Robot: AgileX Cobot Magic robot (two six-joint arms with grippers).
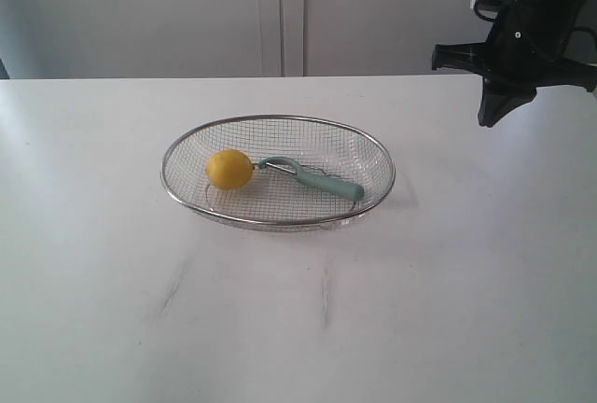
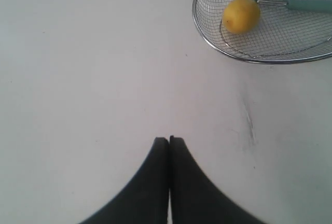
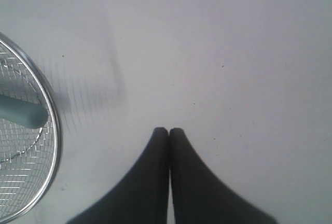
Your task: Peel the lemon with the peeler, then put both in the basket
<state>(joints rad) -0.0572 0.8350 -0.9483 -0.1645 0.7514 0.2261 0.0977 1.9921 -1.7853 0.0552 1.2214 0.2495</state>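
Observation:
The yellow lemon [image 1: 229, 169] lies inside the wire-mesh basket [image 1: 177, 190] near its left end. Beside it, the teal-handled peeler [image 1: 322, 180] also rests in the basket, its metal head touching the lemon. In the left wrist view the lemon [image 2: 240, 15], peeler [image 2: 306, 4] and basket [image 2: 198, 24] sit far from my left gripper [image 2: 169, 139], which is shut and empty over bare table. My right gripper [image 3: 168, 130] is shut and empty too, beside the basket's rim [image 3: 54, 130]; the peeler handle [image 3: 21, 111] shows there. In the exterior view the right gripper [image 1: 492, 116] hangs high at the right.
The basket stands mid-table on a white tabletop [image 1: 298, 328] with faint grey scuff marks [image 1: 325, 298] in front of it. A pale wall with panel seams [image 1: 282, 11] runs behind the table's far edge.

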